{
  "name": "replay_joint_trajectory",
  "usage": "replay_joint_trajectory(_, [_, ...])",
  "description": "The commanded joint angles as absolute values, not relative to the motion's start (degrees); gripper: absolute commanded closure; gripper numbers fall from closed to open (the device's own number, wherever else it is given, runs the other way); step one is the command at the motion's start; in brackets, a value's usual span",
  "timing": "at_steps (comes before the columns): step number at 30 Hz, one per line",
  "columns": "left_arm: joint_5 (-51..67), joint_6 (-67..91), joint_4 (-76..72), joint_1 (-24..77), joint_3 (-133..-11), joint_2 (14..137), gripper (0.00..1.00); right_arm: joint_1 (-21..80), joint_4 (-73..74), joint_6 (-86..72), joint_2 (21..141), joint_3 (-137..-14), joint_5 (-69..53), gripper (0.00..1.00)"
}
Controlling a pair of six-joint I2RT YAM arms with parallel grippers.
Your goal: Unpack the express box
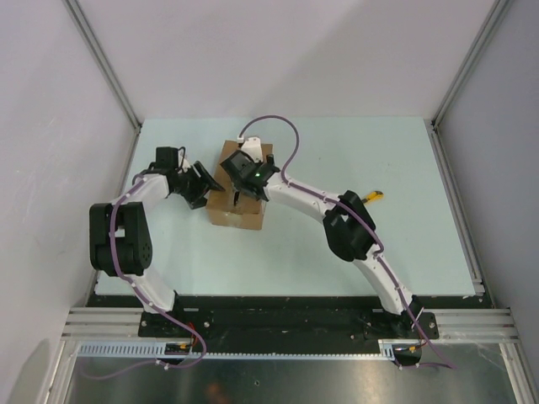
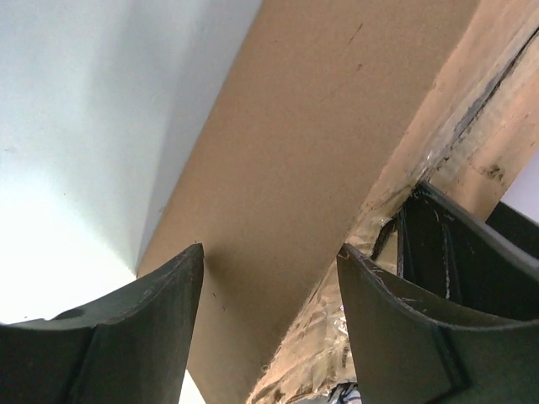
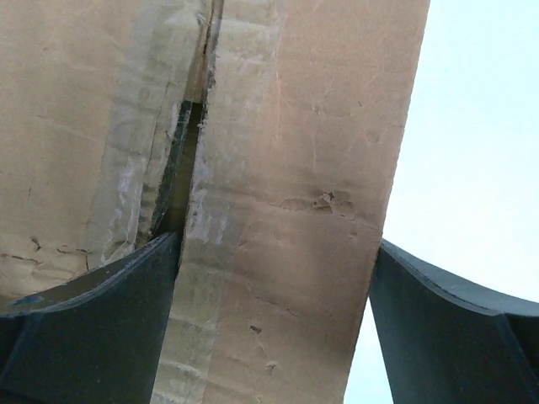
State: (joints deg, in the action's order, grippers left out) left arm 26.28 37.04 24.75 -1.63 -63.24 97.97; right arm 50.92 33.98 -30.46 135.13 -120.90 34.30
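The express box (image 1: 240,204), a brown carton with a taped centre seam, stands mid-table. My left gripper (image 1: 205,182) is at its left side. In the left wrist view this gripper (image 2: 269,252) is partly closed, and its fingers straddle the box's (image 2: 286,151) upper left edge, one outside the wall and one over the taped top. My right gripper (image 1: 253,174) is over the box top. In the right wrist view it (image 3: 276,244) is open across the right top flap (image 3: 312,151), the left finger (image 3: 101,328) at the partly split seam (image 3: 189,151) and the right finger beyond the box's edge.
A small yellow-black utility knife (image 1: 373,196) lies on the pale table (image 1: 337,151) to the right of the right arm. Grey walls and metal frame posts close in the table at the back and sides.
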Motion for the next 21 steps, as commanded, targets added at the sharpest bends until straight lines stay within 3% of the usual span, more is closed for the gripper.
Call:
replay_joint_trajectory(1, [20.92, 39.81, 28.3, -1.76, -60.73, 99.4, 0.32, 52.64, 31.4, -20.05, 129.55, -123.49, 49.83, 0.11])
replay_joint_trajectory(9, [18.72, 42.19, 28.3, -1.85, -60.03, 98.61, 0.32, 53.7, 29.53, -16.35, 127.53, -123.93, 52.65, 0.08])
replay_joint_trajectory(21, [19.86, 42.19, 28.3, -1.84, -60.38, 99.14, 0.32, 51.42, 32.08, -22.23, 124.37, -121.3, 45.79, 0.1])
